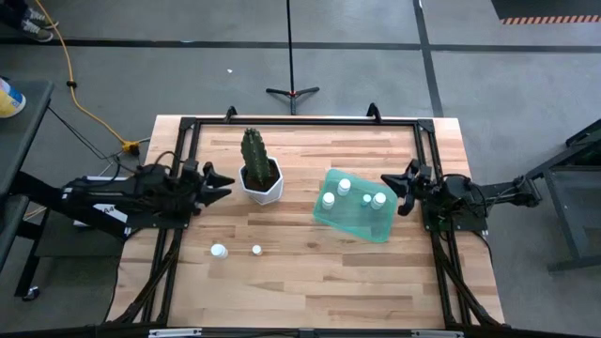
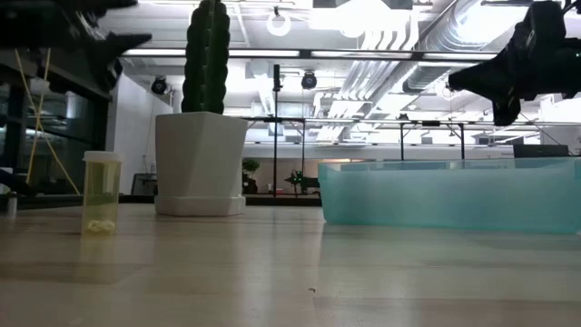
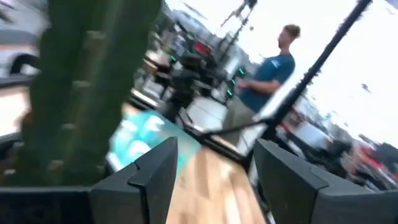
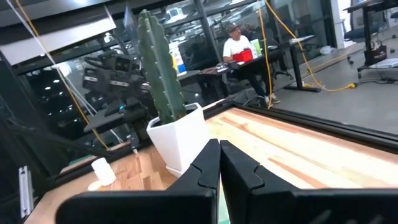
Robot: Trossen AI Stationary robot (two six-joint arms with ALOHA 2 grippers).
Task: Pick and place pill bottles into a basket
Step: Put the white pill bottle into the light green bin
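Observation:
Several small white pill bottles (image 1: 344,186) stand in the teal basket (image 1: 355,223) at the table's right middle; the basket also shows in the low view (image 2: 449,195). Two more bottles (image 1: 219,251) (image 1: 256,250) stand on the wood toward the near left; one shows in the low view (image 2: 101,193). My left gripper (image 1: 222,180) is open and empty, above the table just left of the cactus pot (image 1: 261,180); its wrist view (image 3: 214,180) shows the fingers apart. My right gripper (image 1: 394,192) is shut and empty beside the basket's right edge; it also shows in its own wrist view (image 4: 219,163).
The white faceted pot with a tall cactus (image 2: 201,154) stands between the two arms at the far middle. A black frame (image 1: 300,120) runs along the table's far and side edges. People (image 4: 239,46) are in the room beyond.

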